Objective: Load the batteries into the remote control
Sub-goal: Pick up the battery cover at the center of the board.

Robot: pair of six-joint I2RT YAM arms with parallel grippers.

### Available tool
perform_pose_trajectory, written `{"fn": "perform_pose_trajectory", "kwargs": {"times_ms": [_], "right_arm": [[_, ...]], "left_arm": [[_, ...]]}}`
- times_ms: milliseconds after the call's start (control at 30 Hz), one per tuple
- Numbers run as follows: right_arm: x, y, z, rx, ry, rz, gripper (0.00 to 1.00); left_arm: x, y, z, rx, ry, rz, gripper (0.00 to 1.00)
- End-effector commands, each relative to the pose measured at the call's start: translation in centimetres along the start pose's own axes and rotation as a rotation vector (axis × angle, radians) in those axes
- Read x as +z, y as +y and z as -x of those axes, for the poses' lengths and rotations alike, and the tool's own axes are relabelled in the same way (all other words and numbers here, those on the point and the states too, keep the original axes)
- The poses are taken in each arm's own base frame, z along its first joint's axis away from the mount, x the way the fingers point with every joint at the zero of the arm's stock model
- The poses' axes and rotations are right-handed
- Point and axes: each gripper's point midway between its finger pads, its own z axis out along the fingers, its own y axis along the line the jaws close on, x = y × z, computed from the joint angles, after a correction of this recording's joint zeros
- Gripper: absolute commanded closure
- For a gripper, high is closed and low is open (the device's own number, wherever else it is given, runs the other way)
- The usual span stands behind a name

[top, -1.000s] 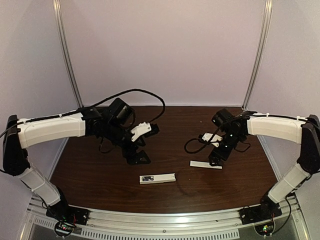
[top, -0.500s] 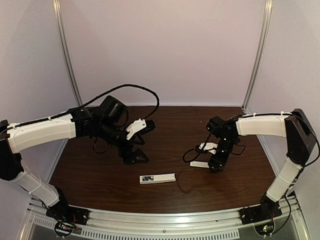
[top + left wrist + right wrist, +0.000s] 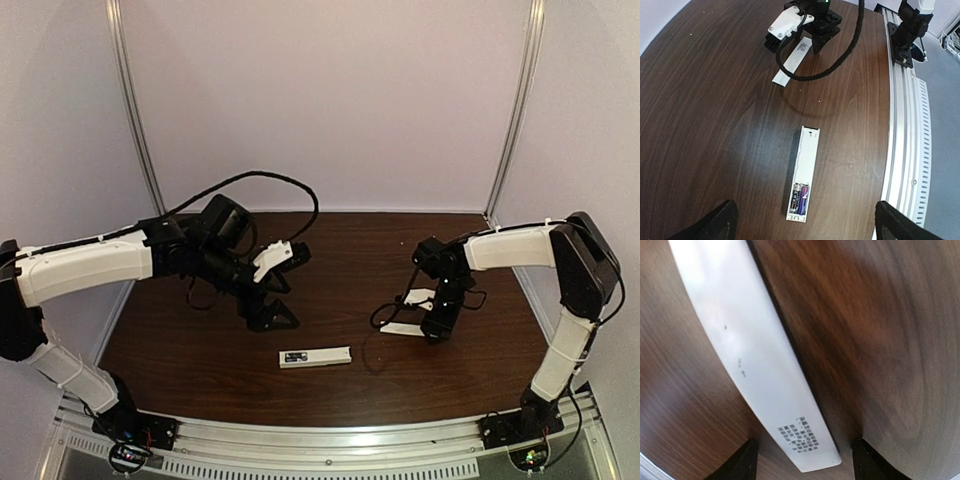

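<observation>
left wrist view: both batteries [image 3: 800, 196] sit in the remote [image 3: 807, 165], just ahead of the wide-open left jaws. right jaws straddle the white strip [image 3: 755, 355], partly open and not gripping. fitting that strip, likely the cover, seems to be what remains.

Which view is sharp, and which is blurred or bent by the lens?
Top external view: soft, the wall posts bowed by the lens. Left wrist view: sharpest, the batteries in the remote control clear, the table rail curved. Right wrist view: very close, the flat white strip washed out near its top, the wood beside it smeared.
</observation>
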Motion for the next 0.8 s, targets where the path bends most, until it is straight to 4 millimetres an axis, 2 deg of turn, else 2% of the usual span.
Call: {"fn": "perform_pose_trajectory", "kwargs": {"times_ms": [0, 167, 400, 633, 767], "right_arm": [[0.6, -0.2, 0.5, -0.027, 0.015, -0.017, 0.37], [0.9, 1.3, 0.6, -0.056, 0.026, 0.000, 0.53], [1.4, 3.5, 0.7, -0.119, 0.060, -0.018, 0.62], [0.0, 3.3, 1.6, -0.117, 0.022, -0.042, 0.76], [-1.3, 3.2, 2.3, -0.113, -0.022, -0.050, 0.79]], "left_arm": [[-0.6, 0.2, 0.9, 0.010, -0.050, 0.017, 0.03], [-0.7, 0.5, 0.9, 0.002, -0.053, 0.034, 0.03], [-1.6, 1.3, 0.9, -0.030, -0.078, 0.080, 0.03], [-3.6, 3.8, 1.0, -0.132, -0.144, 0.144, 0.03], [-4.4, 4.8, 1.3, -0.181, -0.182, 0.173, 0.03]]}}
